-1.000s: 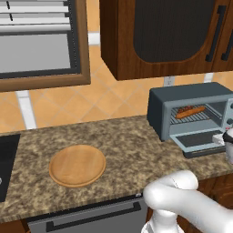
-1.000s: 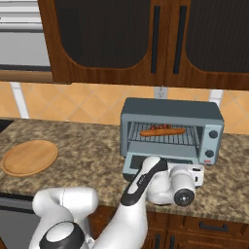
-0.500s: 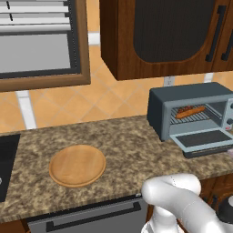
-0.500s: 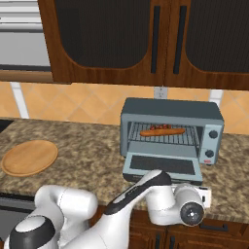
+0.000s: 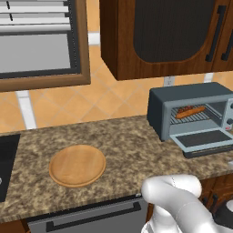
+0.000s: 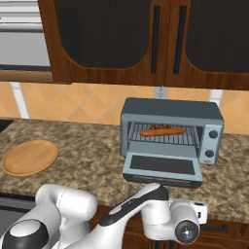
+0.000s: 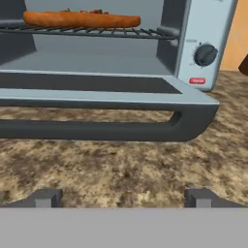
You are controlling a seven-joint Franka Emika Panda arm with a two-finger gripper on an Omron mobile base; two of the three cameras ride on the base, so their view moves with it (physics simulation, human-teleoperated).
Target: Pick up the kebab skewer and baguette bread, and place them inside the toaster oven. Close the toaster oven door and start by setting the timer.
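Note:
The toaster oven (image 6: 170, 116) stands on the counter with its door (image 6: 163, 168) dropped flat open. On its wire rack lies the baguette bread (image 6: 163, 131), also visible as an orange-brown loaf (image 7: 82, 20) at the top of the hand view. The kebab skewer (image 7: 92, 10) lies just behind the loaf, with only its red chunks peeking over. My gripper (image 7: 123, 198) is open and holds nothing, its fingertips (image 7: 46, 197) wide apart. It sits low in front of the door's dark handle bar (image 7: 97, 130). The timer knob (image 7: 206, 54) sits on the control strip at the right.
A round wooden plate (image 5: 77, 164) lies on the granite counter (image 5: 127, 145) to the left of the oven. Dark wood cabinets (image 6: 146, 39) hang above. My white arm (image 6: 131, 214) reaches along the counter's front edge.
My hand has dropped from beside the open door down to the counter's front edge. The oven, loaf and skewer have not moved.

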